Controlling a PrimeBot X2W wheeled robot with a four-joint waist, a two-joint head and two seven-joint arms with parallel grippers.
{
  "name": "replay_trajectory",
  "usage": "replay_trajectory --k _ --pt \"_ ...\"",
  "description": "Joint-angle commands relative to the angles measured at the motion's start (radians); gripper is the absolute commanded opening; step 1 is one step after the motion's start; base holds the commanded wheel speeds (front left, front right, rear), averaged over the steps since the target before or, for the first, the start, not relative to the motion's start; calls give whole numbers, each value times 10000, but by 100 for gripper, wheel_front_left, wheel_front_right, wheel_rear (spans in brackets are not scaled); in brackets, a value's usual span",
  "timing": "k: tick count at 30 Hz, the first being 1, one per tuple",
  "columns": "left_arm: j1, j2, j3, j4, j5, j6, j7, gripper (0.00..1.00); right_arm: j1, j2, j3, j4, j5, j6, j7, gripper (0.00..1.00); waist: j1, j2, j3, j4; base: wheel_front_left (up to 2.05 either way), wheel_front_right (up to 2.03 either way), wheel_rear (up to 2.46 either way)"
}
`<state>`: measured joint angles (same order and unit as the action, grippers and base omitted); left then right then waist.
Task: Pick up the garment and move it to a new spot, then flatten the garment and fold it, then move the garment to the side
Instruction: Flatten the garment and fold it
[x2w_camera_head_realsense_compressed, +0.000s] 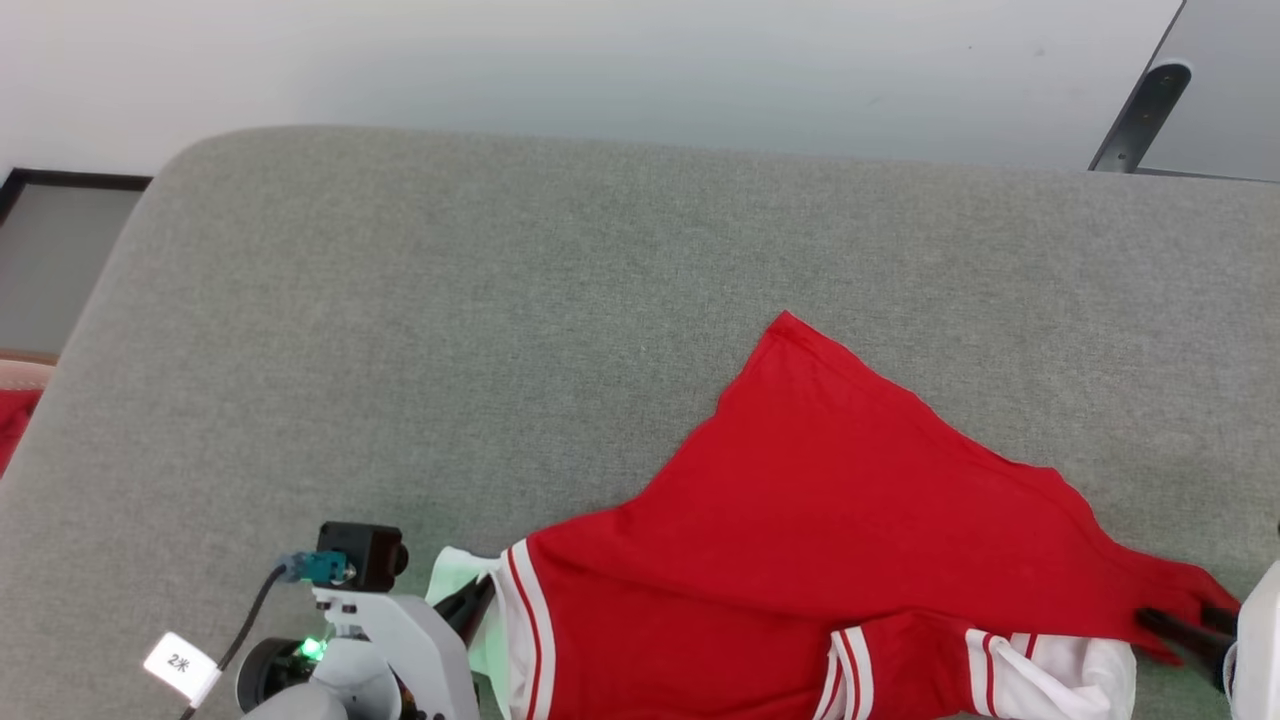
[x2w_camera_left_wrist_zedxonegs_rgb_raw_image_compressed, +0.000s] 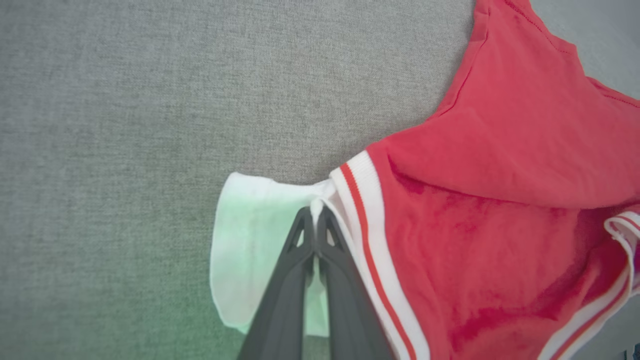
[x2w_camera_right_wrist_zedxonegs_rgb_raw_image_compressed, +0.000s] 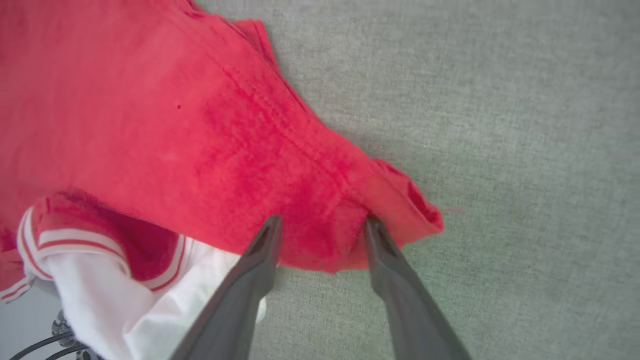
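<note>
Garment (x2w_camera_head_realsense_compressed: 850, 500), soft red stripe-trimmed jersey, rumpled on nubby grey cushion (x2w_camera_head_realsense_compressed: 450, 320); lower part cut off. Left gripper (x2w_camera_left_wrist_zedxonegs_rgb_raw_image_compressed: 315, 220) pinches its white flap (x2w_camera_left_wrist_zedxonegs_rgb_raw_image_compressed: 250, 235); right gripper (x2w_camera_right_wrist_zedxonegs_rgb_raw_image_compressed: 322, 226) gapes wide.

The head camera looks steeply down on the grey cushion (x2w_camera_head_realsense_compressed: 500, 300), the jersey (x2w_camera_head_realsense_compressed: 850, 500) low in its frame. Both wrist cameras sit close over the cloth: one looks along the left gripper (x2w_camera_left_wrist_zedxonegs_rgb_raw_image_compressed: 315, 215) at the white-trimmed end, the other along the right gripper (x2w_camera_right_wrist_zedxonegs_rgb_raw_image_compressed: 322, 222) at a red corner. All three share the jersey.

Red garment (x2w_camera_head_realsense_compressed: 850, 500), red-and-white striped trim
</note>
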<state>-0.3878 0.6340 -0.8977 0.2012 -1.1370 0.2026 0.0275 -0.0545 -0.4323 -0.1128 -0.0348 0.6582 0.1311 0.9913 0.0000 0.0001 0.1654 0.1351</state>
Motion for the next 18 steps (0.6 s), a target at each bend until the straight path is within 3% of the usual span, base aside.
replay_trajectory --k 1,10,18 --pt "133 68 -3 -70 -15 75 24 0 151 -187 189 -127 -83 -7 -344 100 0 -1 -46 -5 0 0 0" --pt "344 185 -40 -342 -61 269 75 0 564 -794 544 -1610 -124 -4 -2635 100 0 -1 -222 52 0 0 0" --pt "242 94 -192 -496 59 304 227 0 -895 -1087 1751 -2178 -458 -3 -3926 100 0 -1 -161 413 0 0 0"
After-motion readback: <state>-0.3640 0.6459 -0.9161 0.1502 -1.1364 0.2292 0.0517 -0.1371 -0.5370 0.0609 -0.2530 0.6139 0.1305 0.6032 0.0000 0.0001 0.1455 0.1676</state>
